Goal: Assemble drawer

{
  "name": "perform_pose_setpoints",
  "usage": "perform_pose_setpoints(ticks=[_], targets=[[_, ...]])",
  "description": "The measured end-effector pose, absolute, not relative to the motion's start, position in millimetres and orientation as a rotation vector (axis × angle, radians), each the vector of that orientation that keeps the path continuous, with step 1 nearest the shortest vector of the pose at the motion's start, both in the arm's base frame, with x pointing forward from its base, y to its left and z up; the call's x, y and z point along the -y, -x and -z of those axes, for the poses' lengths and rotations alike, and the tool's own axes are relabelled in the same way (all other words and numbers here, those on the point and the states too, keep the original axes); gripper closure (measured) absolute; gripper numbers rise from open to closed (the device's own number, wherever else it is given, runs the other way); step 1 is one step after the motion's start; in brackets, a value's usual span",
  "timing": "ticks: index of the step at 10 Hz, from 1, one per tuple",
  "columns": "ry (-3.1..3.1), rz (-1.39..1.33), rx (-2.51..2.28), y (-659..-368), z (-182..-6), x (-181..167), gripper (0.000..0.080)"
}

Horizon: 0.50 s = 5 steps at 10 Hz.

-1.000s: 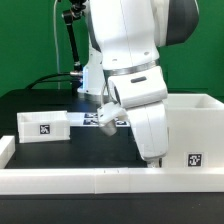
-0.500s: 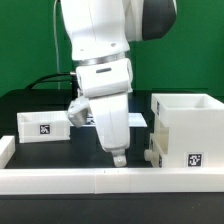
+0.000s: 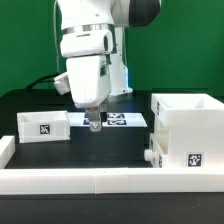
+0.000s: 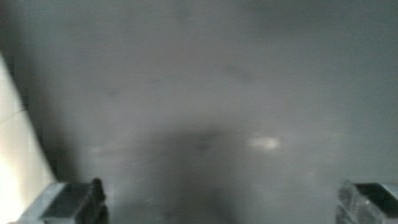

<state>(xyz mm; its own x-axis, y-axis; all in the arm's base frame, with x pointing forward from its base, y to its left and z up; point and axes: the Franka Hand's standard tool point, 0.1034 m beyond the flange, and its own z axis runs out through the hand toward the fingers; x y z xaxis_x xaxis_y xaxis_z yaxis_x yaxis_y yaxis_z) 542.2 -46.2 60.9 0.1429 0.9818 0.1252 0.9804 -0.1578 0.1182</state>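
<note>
A small white tray (image 3: 45, 126) with a tag stands at the exterior view's left. The large white housing (image 3: 185, 128) stands at the right, open on top, with a tag on its front. A small knobbed white part (image 3: 150, 156) shows at the housing's lower left side; I cannot tell whether it sits inside the housing. My gripper (image 3: 93, 122) hangs low over the black table just right of the small tray. In the wrist view its fingertips (image 4: 79, 201) stand wide apart with only dark table between them, so it is open and empty.
The marker board (image 3: 127, 120) lies behind and right of the gripper. A low white border rail (image 3: 100, 181) runs along the front and up the left side. A pale white edge (image 4: 11, 130) shows at the side of the wrist view.
The arm has swung from beside the housing at the exterior view's right to the left and back, now next to the small tray. The parts have not moved.
</note>
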Motion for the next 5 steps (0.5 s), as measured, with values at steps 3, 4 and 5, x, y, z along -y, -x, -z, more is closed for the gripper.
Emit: perform_pose_setpoints(ticks=[3, 4, 5], targets=[[-2.424, -0.237, -2.014, -532.8, -56.4, 47.0, 0.0151], [-2.424, -0.236, -2.014, -532.5, -55.9, 46.9, 0.0151], [-2.486, -0.239, -1.949, -532.4, -55.6, 46.6, 0.0151]])
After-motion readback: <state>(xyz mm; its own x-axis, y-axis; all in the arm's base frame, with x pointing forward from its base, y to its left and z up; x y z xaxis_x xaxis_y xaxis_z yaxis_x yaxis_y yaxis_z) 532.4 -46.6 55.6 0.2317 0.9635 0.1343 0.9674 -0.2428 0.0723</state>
